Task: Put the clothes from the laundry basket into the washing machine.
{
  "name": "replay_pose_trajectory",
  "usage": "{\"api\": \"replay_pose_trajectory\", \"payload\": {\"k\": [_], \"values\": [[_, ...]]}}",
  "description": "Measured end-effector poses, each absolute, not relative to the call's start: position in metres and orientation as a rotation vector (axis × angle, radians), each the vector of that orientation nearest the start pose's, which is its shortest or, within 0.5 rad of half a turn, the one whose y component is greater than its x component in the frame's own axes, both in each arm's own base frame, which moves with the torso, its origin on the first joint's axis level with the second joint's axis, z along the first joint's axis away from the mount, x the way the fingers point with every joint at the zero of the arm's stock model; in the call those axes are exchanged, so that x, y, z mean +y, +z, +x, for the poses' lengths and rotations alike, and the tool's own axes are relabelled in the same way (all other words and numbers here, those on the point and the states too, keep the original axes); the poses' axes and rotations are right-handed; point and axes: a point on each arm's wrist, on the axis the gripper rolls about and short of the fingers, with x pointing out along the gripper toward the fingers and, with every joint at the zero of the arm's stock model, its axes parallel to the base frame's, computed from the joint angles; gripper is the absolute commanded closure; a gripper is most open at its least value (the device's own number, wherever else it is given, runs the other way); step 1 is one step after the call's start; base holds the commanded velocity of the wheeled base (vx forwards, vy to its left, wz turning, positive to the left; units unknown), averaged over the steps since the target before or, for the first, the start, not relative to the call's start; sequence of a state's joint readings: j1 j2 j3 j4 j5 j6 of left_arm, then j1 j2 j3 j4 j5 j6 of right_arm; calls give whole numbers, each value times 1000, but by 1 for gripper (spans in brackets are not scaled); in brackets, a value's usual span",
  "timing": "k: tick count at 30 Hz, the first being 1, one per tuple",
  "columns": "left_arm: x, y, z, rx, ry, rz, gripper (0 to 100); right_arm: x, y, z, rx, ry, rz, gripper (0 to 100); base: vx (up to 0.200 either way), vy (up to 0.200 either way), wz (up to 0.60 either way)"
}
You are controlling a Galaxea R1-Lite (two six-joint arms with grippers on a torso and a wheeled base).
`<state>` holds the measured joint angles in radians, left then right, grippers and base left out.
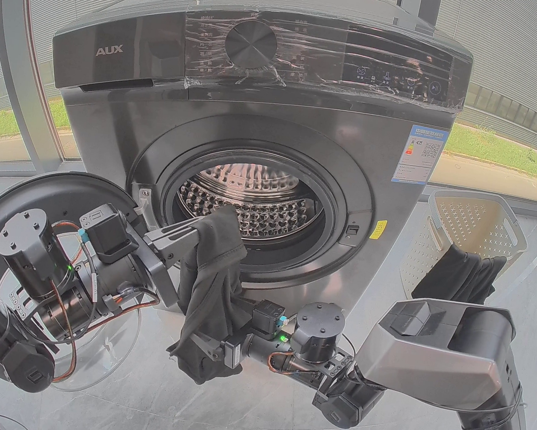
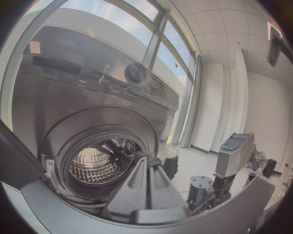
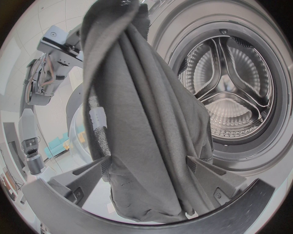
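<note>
**A:** First entry, the garment (image 1: 210,295): where is it?

**B:** One dark piece, hanging in front of the washing machine (image 1: 278,119), across the left part of its open port. Long axis vertical. The bunched top end is level with the port and the loose lower end points down at the floor.

**A:** Held by what?

**B:** The left end effector (image 1: 195,230) has its fingers pressed together on the top fold. It reaches in from the left. The right end effector (image 1: 208,348) is low, at the bottom of the cloth. Its fingers are spread apart and the fabric hangs between them.

**A:** And the machine?

**B:** The drum (image 1: 248,201) is perforated steel, just beyond the garment. The door (image 1: 50,198) is swung wide to the left.

**A:** Next entry?

**B:** A white laundry basket (image 1: 468,225) with a lattice wall, on the floor just right of the machine. More dark clothes (image 1: 460,275) are draped over its near rim, trailing downward outside it.
</note>
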<state>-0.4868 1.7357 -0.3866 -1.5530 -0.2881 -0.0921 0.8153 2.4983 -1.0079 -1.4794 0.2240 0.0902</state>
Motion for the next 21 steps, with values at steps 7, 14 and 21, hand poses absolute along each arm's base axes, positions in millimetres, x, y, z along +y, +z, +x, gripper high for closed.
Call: {"api": "replay_pose_trajectory", "payload": {"k": [7,14,21], "values": [[-131,167,226,-189,-794,-116,100,321,5,309,25,989,89,0,0,0,0],[-130,170,228,-192,-789,-141,100,322,0,310,25,967,91,100,0,0,0],[-126,167,235,-186,-733,-142,100,318,0,299,55,977,88,100,0,0,0]]}}
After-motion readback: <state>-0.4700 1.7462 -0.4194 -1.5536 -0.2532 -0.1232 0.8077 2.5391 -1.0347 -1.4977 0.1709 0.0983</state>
